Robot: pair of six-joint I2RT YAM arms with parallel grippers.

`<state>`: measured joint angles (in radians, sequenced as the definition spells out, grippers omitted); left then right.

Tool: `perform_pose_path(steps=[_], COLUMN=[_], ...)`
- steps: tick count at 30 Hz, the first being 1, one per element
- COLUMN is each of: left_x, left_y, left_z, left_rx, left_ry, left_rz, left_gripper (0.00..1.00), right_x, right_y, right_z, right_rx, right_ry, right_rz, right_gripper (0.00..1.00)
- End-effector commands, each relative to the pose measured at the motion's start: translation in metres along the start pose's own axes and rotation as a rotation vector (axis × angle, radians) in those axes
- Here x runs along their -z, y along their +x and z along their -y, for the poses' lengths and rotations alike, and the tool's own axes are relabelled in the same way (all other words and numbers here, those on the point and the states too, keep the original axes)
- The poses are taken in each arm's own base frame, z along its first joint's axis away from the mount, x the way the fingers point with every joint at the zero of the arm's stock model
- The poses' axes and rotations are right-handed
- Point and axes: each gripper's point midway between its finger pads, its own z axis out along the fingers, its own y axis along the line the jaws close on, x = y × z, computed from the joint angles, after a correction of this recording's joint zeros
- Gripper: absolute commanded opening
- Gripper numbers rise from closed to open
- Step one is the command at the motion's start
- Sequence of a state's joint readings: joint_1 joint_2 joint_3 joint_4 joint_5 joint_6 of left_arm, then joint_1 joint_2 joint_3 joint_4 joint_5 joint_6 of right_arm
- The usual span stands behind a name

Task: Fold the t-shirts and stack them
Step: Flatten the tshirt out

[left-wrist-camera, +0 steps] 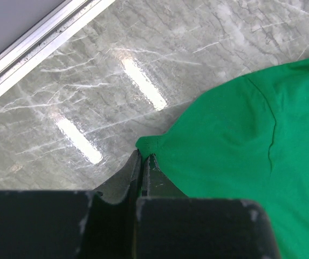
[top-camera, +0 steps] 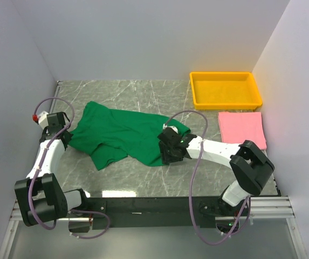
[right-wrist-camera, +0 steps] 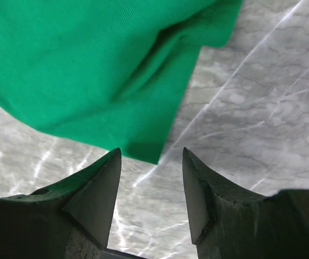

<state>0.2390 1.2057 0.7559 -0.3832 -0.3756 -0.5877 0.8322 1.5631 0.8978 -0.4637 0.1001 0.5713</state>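
Observation:
The green t-shirt (top-camera: 123, 134) lies crumpled and spread across the middle of the marble table. At its left edge my left gripper (top-camera: 68, 136) is shut on a small pinch of the cloth (left-wrist-camera: 150, 144). My right gripper (top-camera: 170, 154) hovers at the shirt's lower right corner (right-wrist-camera: 149, 145). Its jaws stand apart with the tip of the cloth's corner between the fingertips (right-wrist-camera: 114, 156). The pink t-shirt (top-camera: 241, 128), folded to a flat rectangle, lies at the right, apart from both grippers.
A yellow tray (top-camera: 197, 91) stands at the back right, just behind the pink t-shirt. White walls close in the table on the left, back and right. A metal rail (left-wrist-camera: 41, 38) runs along the table's edge in the left wrist view.

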Motion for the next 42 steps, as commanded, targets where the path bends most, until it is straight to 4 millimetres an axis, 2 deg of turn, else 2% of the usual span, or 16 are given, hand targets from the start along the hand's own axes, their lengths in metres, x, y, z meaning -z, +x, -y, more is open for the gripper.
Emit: perform_pose_path(steps=[1,13,19,23,26,29,31,32,34,35,37,38,39,40,41,42], left_x=[0.01,0.014,0.016,0.017,0.021,0.026,0.037,0.035,0.045,0.05,0.076,0.087,0.113,0.127,0.139,0.171], left_y=[-0.028,-0.031,-0.034,-0.033,-0.035,-0.042,-0.065,-0.065,-0.094,-0.104,-0.148,-0.164,-0.196,-0.211,-0.225,-0.252], left_z=[0.004,0.006,0.006,0.007,0.009,0.018,0.033,0.041,0.06,0.065,0.081,0.085,0.092,0.093,0.095,0.095], left_rx=[0.024,0.032,0.039,0.038,0.047,0.053,0.078,0.074,0.101,0.109,0.136,0.144,0.157,0.162,0.165,0.173], left_ry=[0.009,0.025,0.031,0.035,0.056,0.096,0.133,0.15,0.199,0.215,0.268,0.284,0.317,0.327,0.336,0.364], left_rz=[0.079,0.09,0.101,0.097,0.108,0.109,0.132,0.105,0.137,0.149,0.234,0.266,0.333,0.363,0.391,0.455], left_gripper=[0.01,0.01,0.01,0.01,0.01,0.01,0.01,0.01,0.01,0.01,0.01,0.01,0.01,0.01,0.01,0.01], right_x=[-0.002,-0.022,-0.02,-0.017,-0.013,0.001,0.019,0.036,0.059,0.086,0.117,0.15,0.168,0.185,0.222,0.239], right_y=[-0.014,0.022,0.041,0.051,0.045,0.013,-0.015,-0.044,-0.08,-0.111,-0.146,-0.179,-0.189,-0.202,-0.223,-0.233], right_z=[-0.005,0.008,0.02,0.029,0.035,0.05,0.061,0.068,0.081,0.082,0.1,0.102,0.113,0.116,0.118,0.12], right_rx=[-0.069,-0.077,-0.087,-0.098,-0.097,-0.104,-0.129,-0.162,-0.197,-0.202,-0.238,-0.242,-0.253,-0.251,-0.238,-0.237], right_ry=[0.062,0.185,0.219,0.236,0.255,0.306,0.32,0.31,0.312,0.295,0.312,0.305,0.33,0.334,0.337,0.341], right_rz=[0.028,-0.1,-0.149,-0.158,-0.135,-0.05,0.016,0.075,0.156,0.233,0.314,0.404,0.428,0.466,0.547,0.584], right_gripper=[0.57,0.56,0.34,0.1,0.0,0.0,0.0,0.0,0.0,0.0,0.0,0.0,0.0,0.0,0.0,0.0])
